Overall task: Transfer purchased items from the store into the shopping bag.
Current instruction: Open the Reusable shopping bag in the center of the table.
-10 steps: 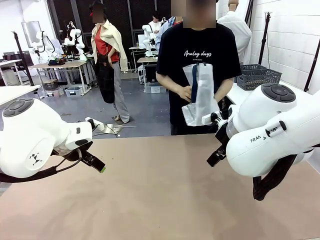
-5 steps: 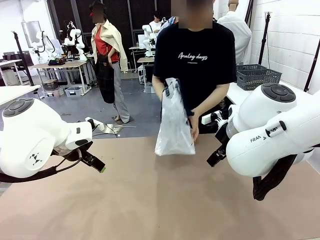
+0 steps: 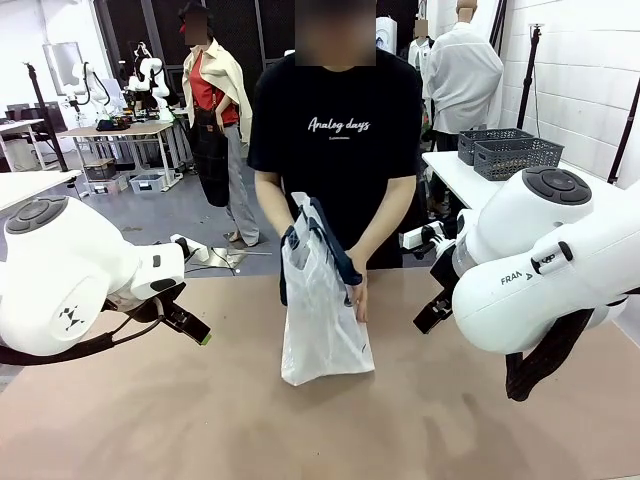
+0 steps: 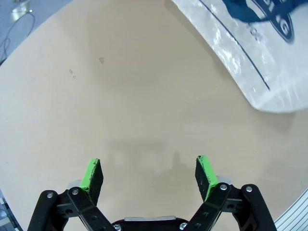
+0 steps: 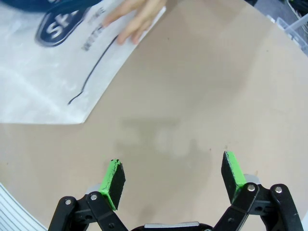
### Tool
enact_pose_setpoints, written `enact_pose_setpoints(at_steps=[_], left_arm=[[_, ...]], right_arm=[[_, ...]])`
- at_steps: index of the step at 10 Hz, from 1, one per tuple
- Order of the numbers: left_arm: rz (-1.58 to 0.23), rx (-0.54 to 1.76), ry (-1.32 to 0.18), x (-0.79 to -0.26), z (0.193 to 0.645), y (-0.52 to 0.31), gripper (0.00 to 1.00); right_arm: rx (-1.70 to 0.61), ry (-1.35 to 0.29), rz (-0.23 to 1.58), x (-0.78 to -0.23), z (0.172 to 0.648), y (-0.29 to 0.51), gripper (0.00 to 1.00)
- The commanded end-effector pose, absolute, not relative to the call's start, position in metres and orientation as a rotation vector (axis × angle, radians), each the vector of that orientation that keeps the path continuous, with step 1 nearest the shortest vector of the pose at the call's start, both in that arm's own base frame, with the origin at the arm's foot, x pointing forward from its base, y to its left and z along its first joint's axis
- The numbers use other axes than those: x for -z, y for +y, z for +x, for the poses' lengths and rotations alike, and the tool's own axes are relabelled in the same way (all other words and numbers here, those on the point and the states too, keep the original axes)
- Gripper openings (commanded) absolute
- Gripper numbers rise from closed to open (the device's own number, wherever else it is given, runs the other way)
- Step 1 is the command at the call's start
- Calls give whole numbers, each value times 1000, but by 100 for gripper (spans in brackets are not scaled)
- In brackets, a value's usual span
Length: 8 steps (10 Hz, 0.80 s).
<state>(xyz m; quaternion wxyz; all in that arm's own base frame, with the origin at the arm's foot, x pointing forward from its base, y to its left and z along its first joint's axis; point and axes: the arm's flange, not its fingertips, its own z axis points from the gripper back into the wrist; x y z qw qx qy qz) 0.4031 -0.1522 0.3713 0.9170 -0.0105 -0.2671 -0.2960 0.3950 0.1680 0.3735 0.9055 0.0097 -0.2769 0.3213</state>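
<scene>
The translucent white plastic shopping bag (image 3: 318, 320) with navy blue strap handles stands upright on the tan desk (image 3: 200, 420), midway between its side edges and nearer the far edge. A person's hand (image 3: 357, 297) steadies it. The left pincer (image 4: 149, 168) and the right pincer (image 5: 173, 173) hover over bare desk, jaws spread wide, holding nothing.

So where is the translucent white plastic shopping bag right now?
Front view: the translucent white plastic shopping bag stands upright on the tan table, centre and toward the far side, held by the person's hand.
</scene>
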Motion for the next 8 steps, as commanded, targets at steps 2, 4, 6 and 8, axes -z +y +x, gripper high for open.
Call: enact_pose_setpoints(at_steps=[2, 4, 6, 8], left_arm=[[-22, 606, -550, -371, 404, -151, 100], [-22, 606, -550, -371, 404, -151, 100], [-22, 606, -550, -371, 404, -151, 100], [-22, 606, -550, -371, 404, -151, 100]], right_arm=[[-664, -572, 20, -373, 395, 168, 100], [-664, -572, 20, -373, 395, 168, 100], [-664, -572, 20, -373, 395, 168, 100], [-664, -572, 20, -373, 395, 168, 100]])
